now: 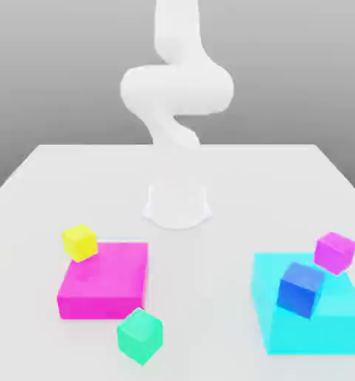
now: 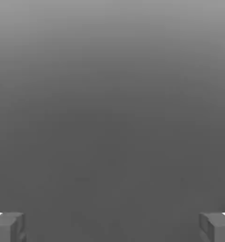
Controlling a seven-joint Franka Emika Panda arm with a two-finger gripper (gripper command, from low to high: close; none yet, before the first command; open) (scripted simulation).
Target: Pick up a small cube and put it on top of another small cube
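Arm raised at table rear, claw released and holding nothing; teal cube (image 1: 140,336) loose on the table (image 1: 210,186).

Hand view: gripper (image 2: 112,227) fingertips (image 2: 8,227) sit far apart at the frame edges, nothing between them, grey backdrop beyond. Exterior view, clock centred on the table middle: arm (image 1: 176,89) stands at 12, base on the white table. Magenta block (image 1: 104,279) at about 8, yellow cube (image 1: 80,242) sitting tilted on its far corner toward the exterior view's left. Teal cube at about 7, on the table just beside the magenta block's near edge, turned corner-on to the camera. Cyan block (image 1: 314,312) at about 4, blue cube (image 1: 301,289) tilted on top of it, small magenta cube (image 1: 335,252) at its far corner toward the exterior view's right.
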